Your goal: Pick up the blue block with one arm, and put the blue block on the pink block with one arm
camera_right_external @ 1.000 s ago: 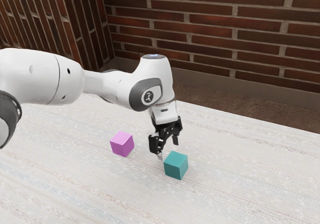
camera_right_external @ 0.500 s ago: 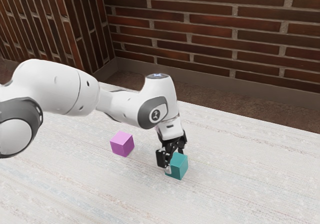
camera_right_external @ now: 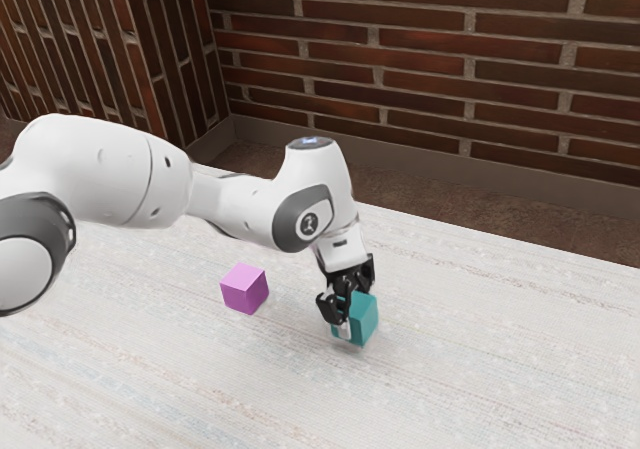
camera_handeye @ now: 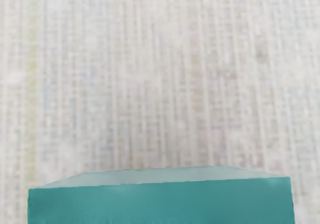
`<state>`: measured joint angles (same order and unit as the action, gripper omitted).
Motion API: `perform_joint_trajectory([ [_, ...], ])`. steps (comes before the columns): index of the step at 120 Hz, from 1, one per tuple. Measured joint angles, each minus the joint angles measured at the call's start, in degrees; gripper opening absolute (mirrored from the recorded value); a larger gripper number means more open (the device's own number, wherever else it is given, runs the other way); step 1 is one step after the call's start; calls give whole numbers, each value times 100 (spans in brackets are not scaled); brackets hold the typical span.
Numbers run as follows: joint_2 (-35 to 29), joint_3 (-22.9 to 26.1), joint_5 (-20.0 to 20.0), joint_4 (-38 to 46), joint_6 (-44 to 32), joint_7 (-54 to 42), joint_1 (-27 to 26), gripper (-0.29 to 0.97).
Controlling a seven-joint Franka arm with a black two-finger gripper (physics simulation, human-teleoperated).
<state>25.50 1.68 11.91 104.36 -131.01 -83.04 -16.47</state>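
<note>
Fingers (camera_right_external: 327, 307) pinch blue block (camera_right_external: 359, 316) btwn them, 2 sides, so I can carry it; pink block (camera_right_external: 244, 288) apart from fingers, top bare for stacking.

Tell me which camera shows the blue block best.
The exterior view. It shows most of the blue block, gripped in the hand, with the pink block nearby. The wrist view catches a cropped part of the block, close under the hand, against the table.

arm: reaching from exterior view's left | tool (camera_right_external: 344, 317): pointing down, fingers clamped on blue block (camera_right_external: 364, 314)
</note>
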Motion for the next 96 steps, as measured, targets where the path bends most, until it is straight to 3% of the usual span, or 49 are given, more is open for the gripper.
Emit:
perform_joint_trajectory([
  [54, -1836, -1, -156, 1219, 380, -88, 1017, 31],
  [96, -1793, -7, -237, 1344, 681, -374, 1751, 30],
])
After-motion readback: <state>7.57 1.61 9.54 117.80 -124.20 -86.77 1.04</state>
